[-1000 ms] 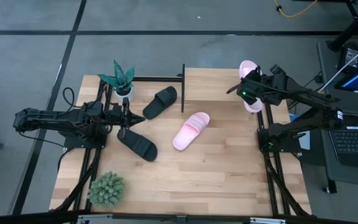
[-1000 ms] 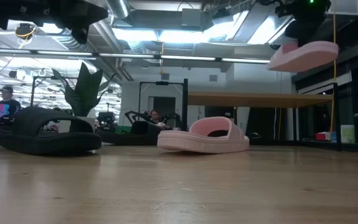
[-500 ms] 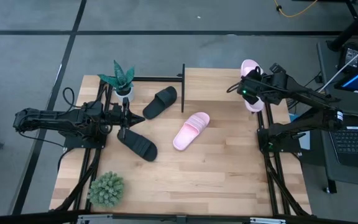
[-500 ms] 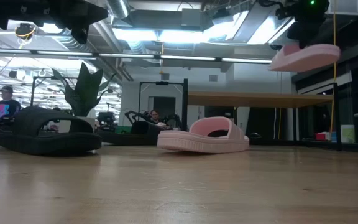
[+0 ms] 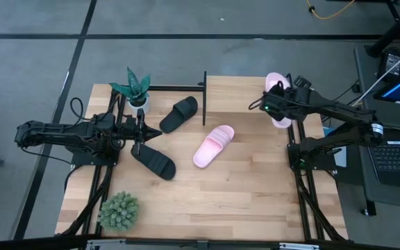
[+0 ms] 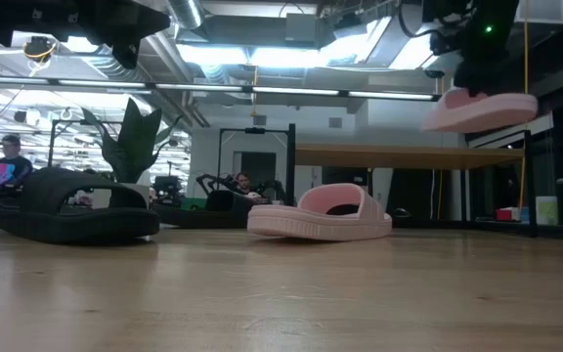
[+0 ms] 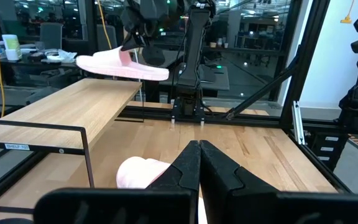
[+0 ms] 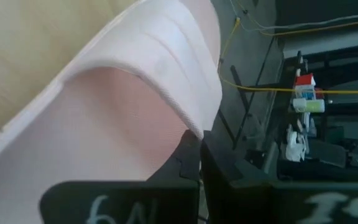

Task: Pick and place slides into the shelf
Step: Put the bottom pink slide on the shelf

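Rt gripper [image 5: 275, 104] is clamped on a pale pink slide [image 5: 278, 97], matte foam w/ a wide ribbed strap, held in the air over the shelf [image 5: 248, 97] at abt 1 o'clock of the table [image 5: 242, 194]. Shelf is a light-wood board w/ thin black posts. 2nd pink slide [image 5: 213, 146] lies on the tabletop near centre. One black slide [image 5: 179, 114] sits at abt 11 o'clock by the spiky-leaf plant [image 5: 134, 87]; other black slide [image 5: 153, 161] at 9 o'clock, just beside the left gripper [image 5: 139, 136], whose fingers are pressed together, holding nothing.

Low view only: held slide [image 6: 479, 110] hangs clear above the shelf board [image 6: 409, 154], sole roughly level. Left wrist view shows the same gap from the side, plus the tip of the centre pink slide [image 7: 143, 173]. Rt wrist view is filled w/ strap ribs and smooth footbed [image 8: 104, 130]; fingers [image 8: 194, 165] pinch the strap edge. Round fuzzy plant [image 5: 119, 211] at 7 o'clock shows in high view only.

Vs 1 s ago: rt gripper and its slide have shifted slightly toward the left arm's side and sit a bit lower over the shelf. Rest unchanged.
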You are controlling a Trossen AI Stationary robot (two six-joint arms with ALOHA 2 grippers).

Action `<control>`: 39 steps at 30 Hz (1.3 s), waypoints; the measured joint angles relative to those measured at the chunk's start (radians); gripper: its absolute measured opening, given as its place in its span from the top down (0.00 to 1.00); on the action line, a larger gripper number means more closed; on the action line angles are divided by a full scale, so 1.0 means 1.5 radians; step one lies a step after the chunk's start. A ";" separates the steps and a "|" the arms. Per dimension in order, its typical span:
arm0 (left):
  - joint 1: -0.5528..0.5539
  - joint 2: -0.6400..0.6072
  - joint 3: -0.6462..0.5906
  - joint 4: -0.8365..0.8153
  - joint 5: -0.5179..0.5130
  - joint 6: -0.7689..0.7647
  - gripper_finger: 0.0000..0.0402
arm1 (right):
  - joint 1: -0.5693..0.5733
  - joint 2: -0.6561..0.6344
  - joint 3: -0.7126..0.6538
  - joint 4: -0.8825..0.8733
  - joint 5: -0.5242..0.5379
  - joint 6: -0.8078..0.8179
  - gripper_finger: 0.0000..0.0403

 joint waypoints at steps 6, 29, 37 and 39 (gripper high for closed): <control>0.000 0.000 0.000 0.000 0.000 0.000 1.00 | -0.006 0.000 0.000 0.027 0.000 -0.019 1.00; 0.000 0.000 0.000 0.000 -0.039 0.000 1.00 | -0.054 0.001 -0.049 0.132 -0.019 -0.142 1.00; 0.000 0.000 0.000 0.000 -0.039 0.000 1.00 | -0.115 0.001 -0.055 0.161 -0.019 -0.205 1.00; 0.000 0.000 0.000 0.000 -0.039 0.000 1.00 | -0.126 0.001 -0.055 0.163 -0.022 -0.218 1.00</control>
